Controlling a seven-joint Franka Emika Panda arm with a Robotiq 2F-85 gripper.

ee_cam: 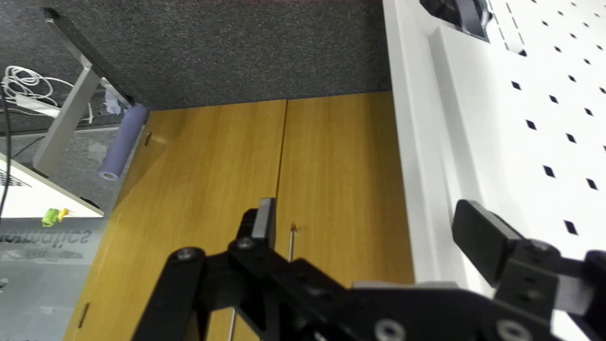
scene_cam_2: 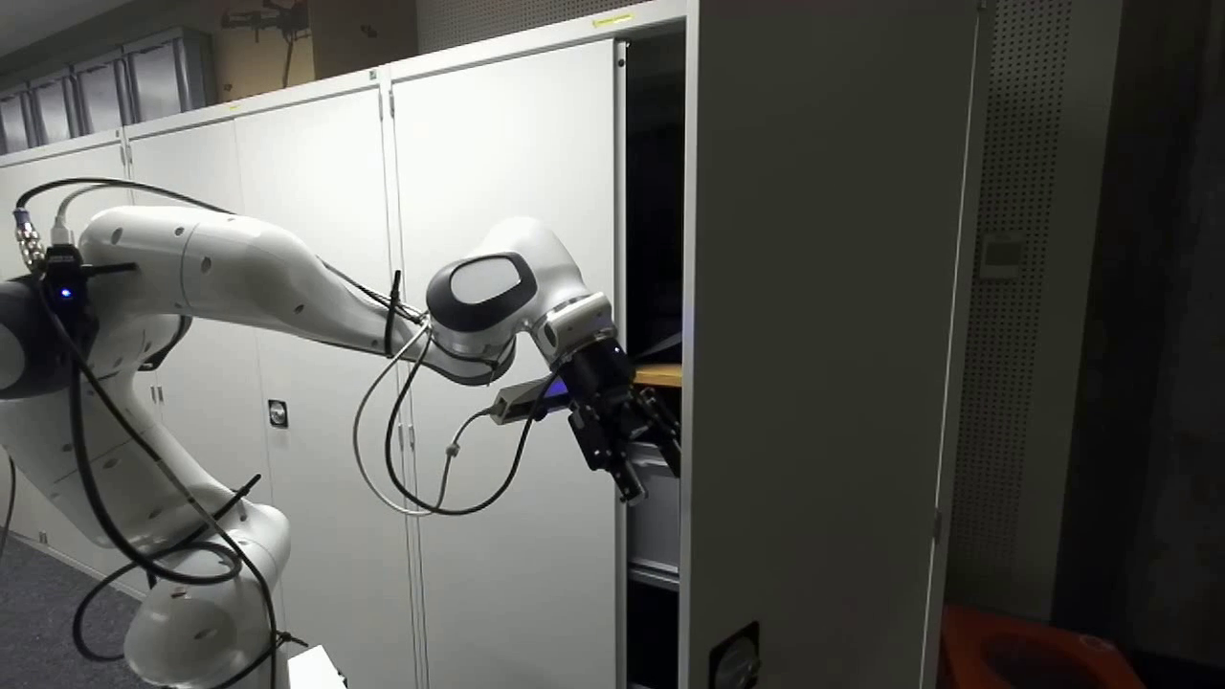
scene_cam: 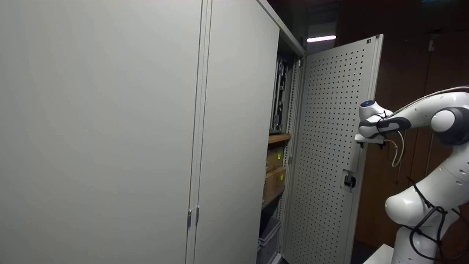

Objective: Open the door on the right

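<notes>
At the left of an exterior view are two wide, plain light-grey cabinet doors (scene_cam: 102, 128), both closed, with slim vertical handles (scene_cam: 189, 219) on either side of the strip between them. To their right the cabinet's inside shows: a wooden shelf (scene_cam: 279, 138), cardboard boxes (scene_cam: 274, 183) below it, and lower down a grey plastic crate (scene_cam: 271, 240). Right of that opening, the tall, narrow perforated metal door (scene_cam: 326, 128) stands well open, its dark latch (scene_cam: 350, 180) at mid-height near the free edge. Furthest right is the white Franka arm (scene_cam: 421, 205), its wrist in front of that edge, above the latch.

In the wrist view, left to right, come a lavender roll (ee_cam: 124, 142), wooden cupboard doors (ee_cam: 208, 189) and the fingers (ee_cam: 485, 241), spread apart: one in front of the wood, the other overlapping the perforated metal door's inner face. Whether either touches the metal I cannot tell. In an exterior view, the fingers slant down just left of the door's free edge, with a lock (scene_cam_2: 735, 660) low on its outer face.
</notes>
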